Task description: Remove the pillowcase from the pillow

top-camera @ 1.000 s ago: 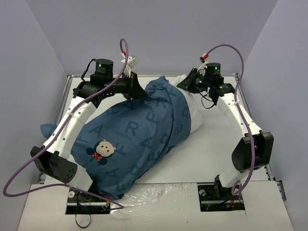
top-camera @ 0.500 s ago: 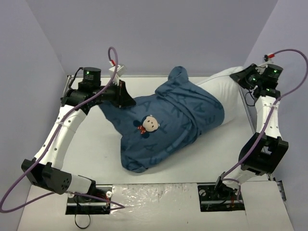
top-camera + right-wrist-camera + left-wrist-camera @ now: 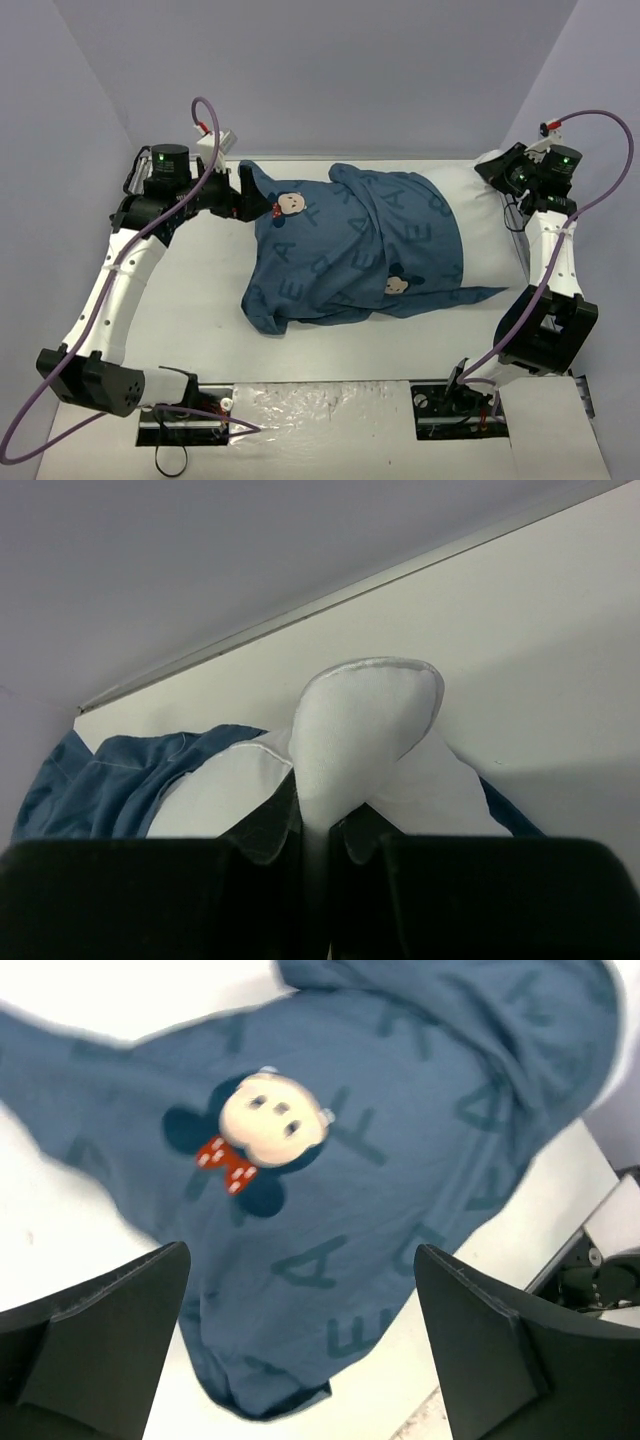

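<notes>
The dark-blue pillowcase (image 3: 350, 250) lies spread across the middle of the table, letters and mouse faces up, and covers most of the pillow. A white end of the pillow (image 3: 475, 190) sticks out at the back right. There my right gripper (image 3: 497, 168) is shut on the pillow's corner (image 3: 365, 715), which bulges out between the fingers (image 3: 270, 825). My left gripper (image 3: 247, 192) hovers at the cloth's back-left corner. In the left wrist view it (image 3: 300, 1350) stands wide open above the pillowcase (image 3: 330, 1210), with nothing between its fingers.
Grey-violet walls close the table in at the back and on both sides. A metal rail (image 3: 300, 158) runs along the back edge. Purple cables (image 3: 200, 110) loop over both arms. Bare white tabletop (image 3: 190, 300) shows left of the cloth and in front of it.
My left gripper has opened and let go of the pillowcase. The cloth has dropped and spread flat over the pillow. The right gripper still holds the pillow corner at the back right.
</notes>
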